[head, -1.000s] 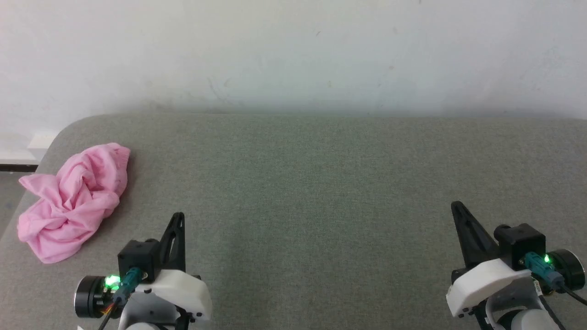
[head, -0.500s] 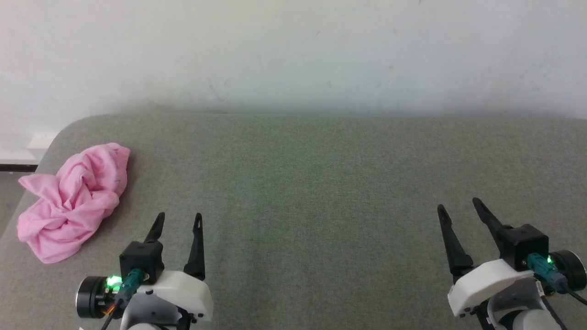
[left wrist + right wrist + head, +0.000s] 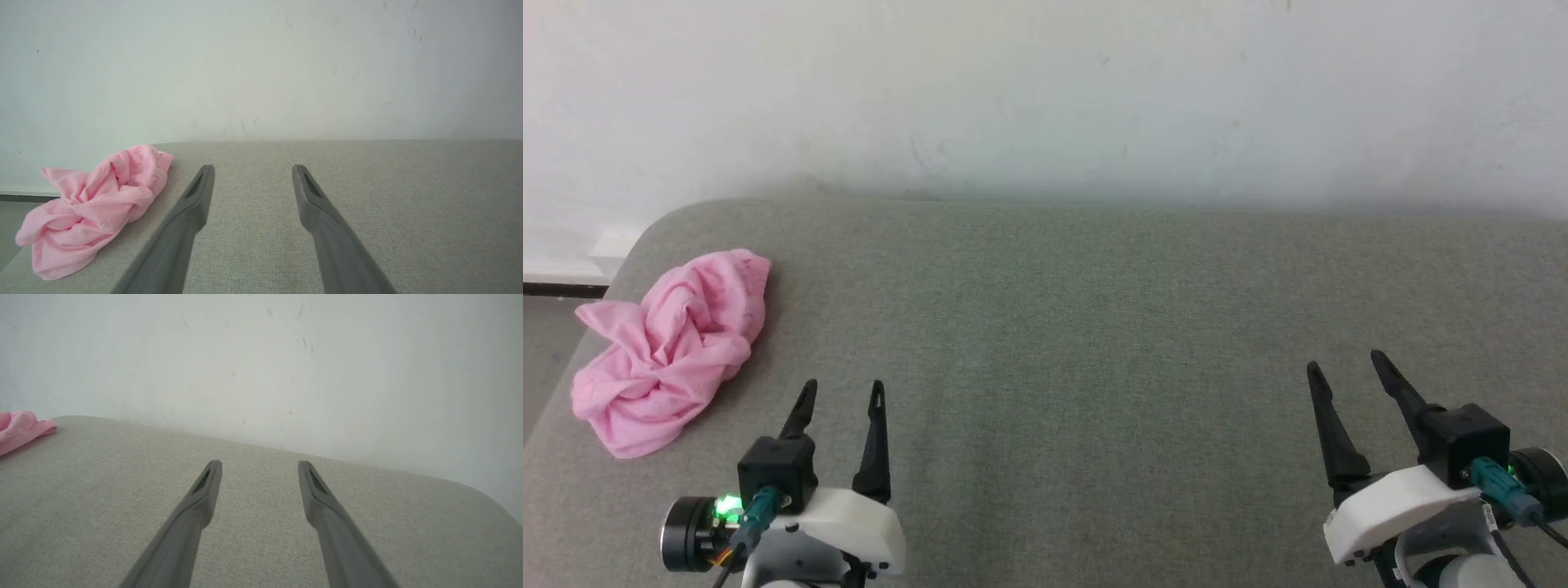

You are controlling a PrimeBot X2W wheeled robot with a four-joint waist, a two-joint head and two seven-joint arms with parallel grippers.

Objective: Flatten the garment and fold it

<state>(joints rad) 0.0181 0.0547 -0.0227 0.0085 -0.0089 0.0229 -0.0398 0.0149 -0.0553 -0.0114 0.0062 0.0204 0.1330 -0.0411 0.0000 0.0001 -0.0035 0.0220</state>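
The garment (image 3: 674, 347) is a light pink pair of shorts, crumpled in a heap near the far left corner of the grey table (image 3: 1078, 327). In the left wrist view the garment (image 3: 96, 204) lies left of my fingers, its gathered waistband toward the wall. My left gripper (image 3: 843, 390) stands open at the lower left, to the right of the heap and apart from it. At the lower right my right gripper (image 3: 1346, 366) is open with nothing between its fingers. The right wrist view catches a pink edge of the garment (image 3: 20, 430) at far left.
A plain white wall (image 3: 1045, 98) rises behind the table. The table's rounded left corner (image 3: 645, 237) drops to the floor (image 3: 547, 343) just beyond the heap. Bare grey cloth stretches between the two grippers.
Both grippers went from shut to open. The head camera has since shifted slightly, sliding the whole picture to the right; the garment lies as before.
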